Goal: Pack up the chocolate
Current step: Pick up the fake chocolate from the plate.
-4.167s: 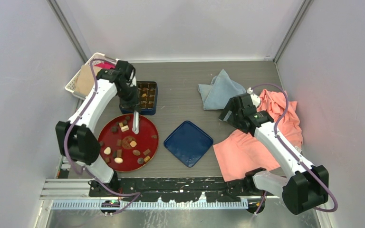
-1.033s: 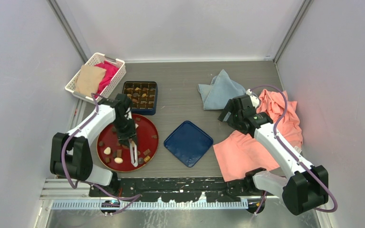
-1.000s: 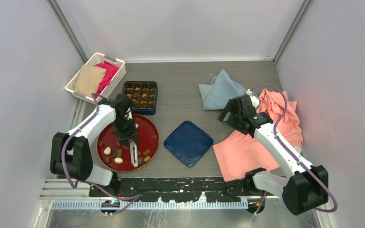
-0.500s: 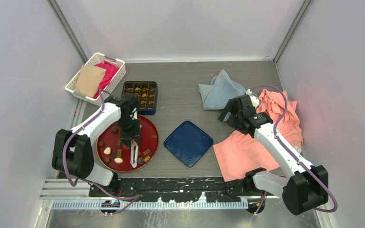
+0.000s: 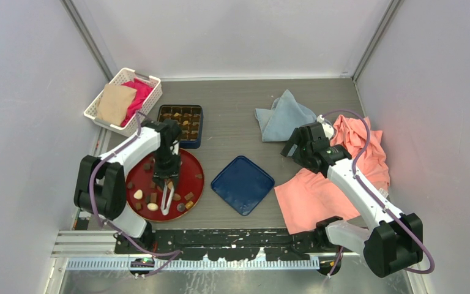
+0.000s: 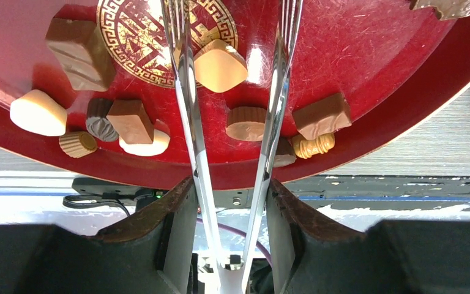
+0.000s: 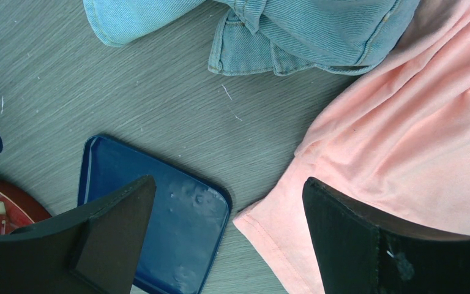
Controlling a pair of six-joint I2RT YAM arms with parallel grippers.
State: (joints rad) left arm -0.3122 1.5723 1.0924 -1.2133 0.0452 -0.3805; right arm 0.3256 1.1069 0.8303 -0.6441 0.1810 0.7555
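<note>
The left gripper point(image 6: 229, 190) clamps the tongs point(image 6: 186, 92). Their arms straddle a tan chocolate point(image 6: 220, 66) on the red plate point(image 6: 355, 55) by the tabletop's point(image 5: 232, 104) near-left corner, and their tips are cut off. The right gripper point(image 7: 229, 184) gapes wide and empty above bare tabletop beside a blue tray point(image 7: 183, 233).

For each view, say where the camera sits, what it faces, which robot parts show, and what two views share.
Top external: above, behind the bases, facing down on table; left arm, right arm.
Left wrist: faces plate, chocolate; own fingers grip tongs.
Right wrist: faces tray, pink cloth; own fingers, apart.
Shared: tray, top and right wrist.
</note>
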